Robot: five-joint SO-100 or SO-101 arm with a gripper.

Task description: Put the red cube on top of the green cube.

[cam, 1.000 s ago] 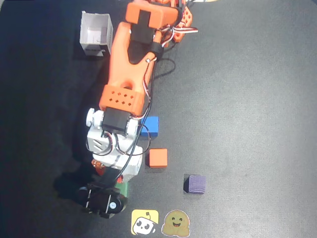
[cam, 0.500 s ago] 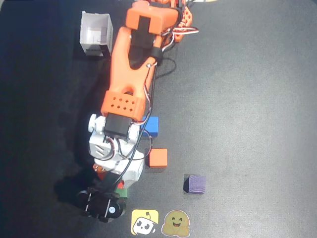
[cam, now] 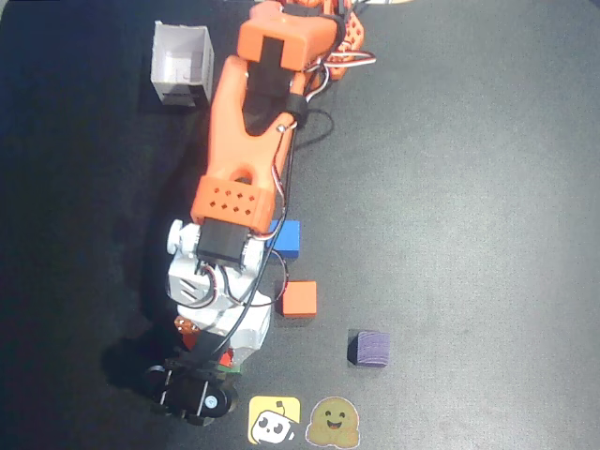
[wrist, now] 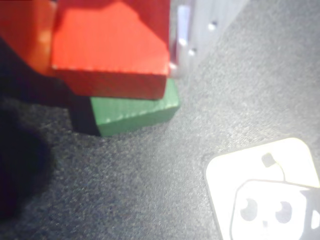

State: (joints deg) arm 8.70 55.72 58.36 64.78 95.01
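In the wrist view, the small matte red cube (wrist: 110,50) fills the upper left of the frame and sits directly above the small matte dark green cube (wrist: 134,114). The lower edge of the red cube overlaps the top of the green cube, and the 2 appear to be touching. The green cube rests on the dark grey textured table surface (wrist: 150,200) and is rotated slightly against the red cube, so 1 corner projects toward the centre of the frame. A pale translucent gripper finger (wrist: 200,30) stands against the right side of the red cube at the top of the frame. An orange-red part lies along the cube's left side at the upper left corner. The gripper appears clamped on the red cube, with 1 finger on each side.

In the overhead view, the orange and white robot arm (cam: 248,141) runs from the top centre of the frame down to the lower left. The gripper (cam: 217,361) is at the lower left and covers most of both cubes; only slivers of red and green show under it.

A square yellow sticker with a cartoon face (cam: 274,421) lies just right of the gripper at the bottom edge. In the wrist view the same sticker occupies the lower right corner and looks whitish.
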